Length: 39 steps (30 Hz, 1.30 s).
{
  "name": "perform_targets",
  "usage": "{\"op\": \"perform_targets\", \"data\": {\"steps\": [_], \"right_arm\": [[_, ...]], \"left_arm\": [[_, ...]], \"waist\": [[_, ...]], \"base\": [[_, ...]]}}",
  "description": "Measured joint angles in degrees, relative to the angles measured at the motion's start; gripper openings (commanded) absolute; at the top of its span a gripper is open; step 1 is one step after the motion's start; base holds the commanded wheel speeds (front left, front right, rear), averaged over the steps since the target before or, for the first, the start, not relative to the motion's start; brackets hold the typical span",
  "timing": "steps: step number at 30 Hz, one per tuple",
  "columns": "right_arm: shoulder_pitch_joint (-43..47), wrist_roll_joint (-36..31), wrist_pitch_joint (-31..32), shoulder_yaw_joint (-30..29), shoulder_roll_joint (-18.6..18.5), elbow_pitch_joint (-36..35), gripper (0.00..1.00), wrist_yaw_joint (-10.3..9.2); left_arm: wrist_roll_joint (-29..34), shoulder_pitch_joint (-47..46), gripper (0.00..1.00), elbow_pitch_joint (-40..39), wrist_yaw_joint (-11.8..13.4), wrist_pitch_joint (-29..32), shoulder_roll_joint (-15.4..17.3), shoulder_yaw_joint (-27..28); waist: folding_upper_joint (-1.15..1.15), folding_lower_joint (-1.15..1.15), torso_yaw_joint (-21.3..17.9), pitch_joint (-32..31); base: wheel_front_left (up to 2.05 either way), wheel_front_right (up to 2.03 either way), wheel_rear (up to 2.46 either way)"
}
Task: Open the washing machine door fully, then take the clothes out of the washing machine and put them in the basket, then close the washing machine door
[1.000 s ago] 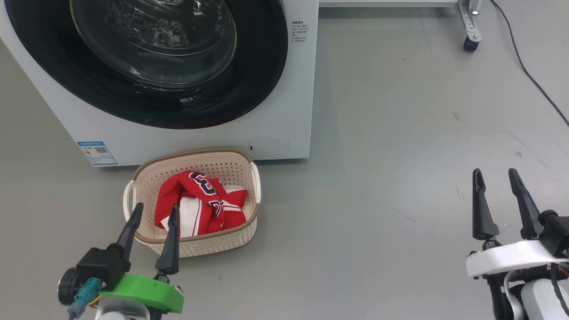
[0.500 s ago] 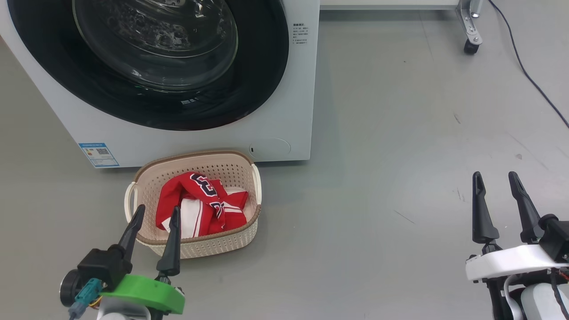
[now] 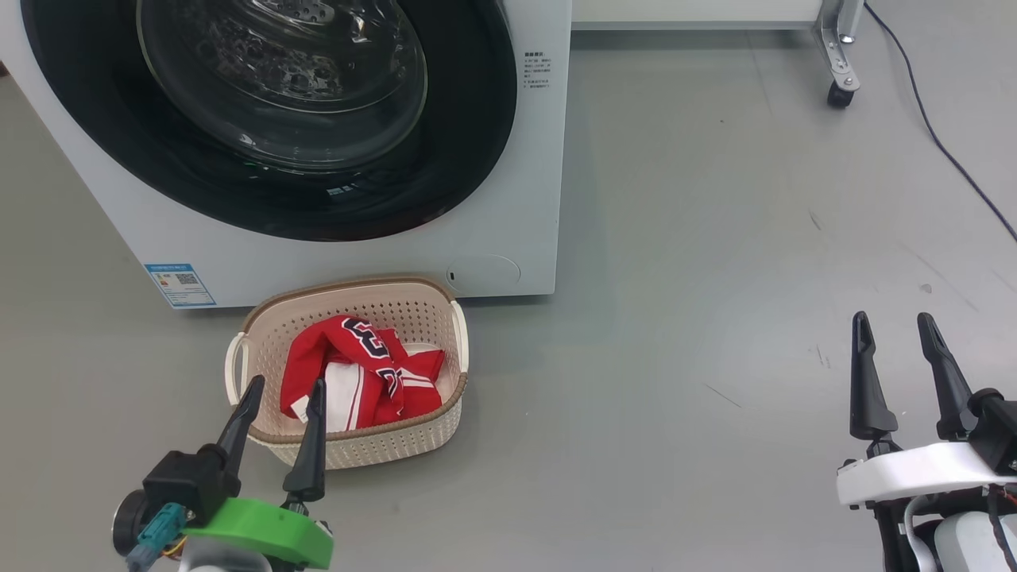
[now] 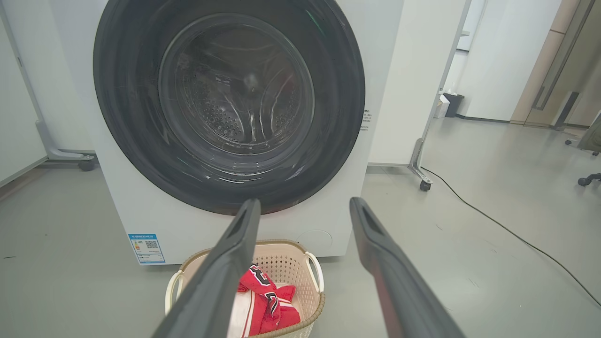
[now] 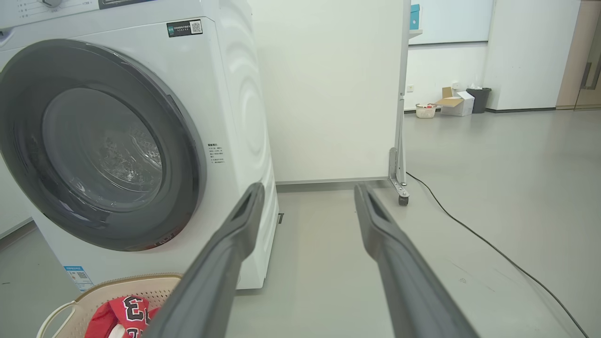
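Note:
The white washing machine [image 3: 524, 183] stands ahead with its round black-rimmed door [image 3: 270, 119] shut flush against the front. On the floor right in front of it sits the cream basket [image 3: 357, 445], holding the red clothes [image 3: 357, 369] with white panels and navy numerals. My left gripper [image 3: 286, 389] is open and empty, its fingertips over the basket's near rim. Far to the right, over bare floor, my right gripper [image 3: 894, 326] is open and empty. The left wrist view faces the door [image 4: 230, 103] and the basket [image 4: 312, 291]; the right wrist view sees the machine [image 5: 235, 117] from its right side.
A white panel on a wheeled metal frame [image 3: 838, 59] stands behind the machine at the right. A dark cable [image 3: 945, 135] runs across the grey floor at the far right. Boxes and a small basket [image 5: 450, 105] sit by the far wall.
The whole head picture has shifted slightly downward, so the camera has moved. Both grippers stay open and in about the same places; the door and basket have not moved.

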Motion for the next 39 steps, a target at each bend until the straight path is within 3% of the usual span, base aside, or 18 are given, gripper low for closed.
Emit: {"op": "perform_targets", "data": {"steps": [19,20,30,39], "right_arm": [[1.06,-0.89,0.00,-0.56,0.24,0.07,1.00,0.49],[1.06,-0.94,0.00,-0.58,0.29,0.07,0.00,0.52],[3.24,0.60,0.60,-0.08,2.49,3.69,0.00,0.49],[3.12,7.91,2.38,-1.05,3.03,4.45,0.00,1.01]], "left_arm": [[-2.09,0.36,1.00,0.60,0.00,0.00,0.05,-0.80],[-2.37,0.40,0.00,0.55,0.00,0.00,0.08,-1.02],[-3.98,2.52,0.00,3.47,0.08,0.20,-0.68,-1.68],[-11.07,2.56,0.00,3.05,0.08,1.60,-0.88,-0.74]], "waist": [[0.00,0.00,-0.40,-1.26],[0.00,0.00,-0.42,-1.28],[0.00,0.00,-0.38,-1.29],[0.00,0.00,-0.27,-1.27]], "base": [[0.00,0.00,0.00],[0.00,0.00,0.00],[0.00,0.00,0.00],[0.00,0.00,0.00]]}}
